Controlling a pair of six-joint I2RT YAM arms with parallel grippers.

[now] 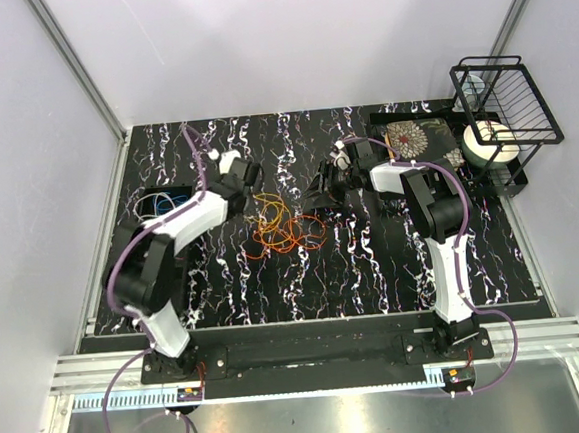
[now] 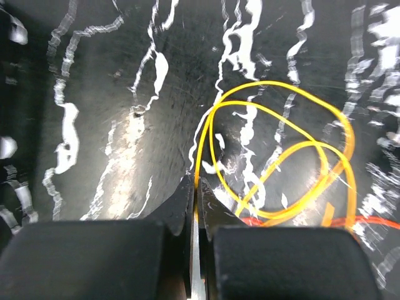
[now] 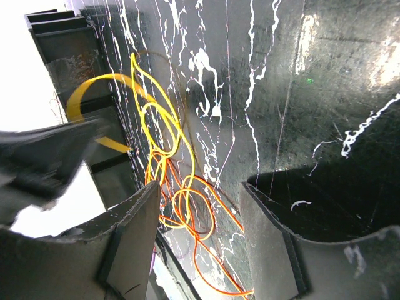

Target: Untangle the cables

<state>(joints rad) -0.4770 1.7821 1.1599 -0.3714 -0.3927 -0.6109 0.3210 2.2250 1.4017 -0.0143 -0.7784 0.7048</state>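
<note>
From above, the cables [image 1: 286, 229] lie in a loose orange and yellow tangle near the middle of the black, white-veined bench [image 1: 374, 270]. A separate blue cable [image 1: 160, 203] sits coiled well off by the bench's left edge. The left end effector [image 1: 250, 175] is down at the tangle's upper left edge. The right end effector [image 1: 326, 192] hangs just beside its upper right. A black wire rack [image 1: 522, 108] stands at the far right corner.

The left wrist camera looks along the left end effector [image 2: 195, 197], whose jaws are pressed together with no gap. One strand of the yellow cable [image 2: 345, 134] runs straight into the seam between them, pinched there. The rest of it spreads in overlapping loops over the bench [image 2: 112, 125] to the right. A red-orange cable [image 2: 375, 220] crosses under those loops at the lower right.

The right wrist camera shows the right end effector [image 3: 200, 212] with its fingers [image 3: 134, 215] standing apart and holding nothing. The cables [image 3: 178, 200] show between them, yellow loops above and orange ones lower down. A thick yellow arc [image 3: 94, 84] curves up at the left by a dark blurred shape, possibly the other arm; the blur is too heavy to be sure.
</note>
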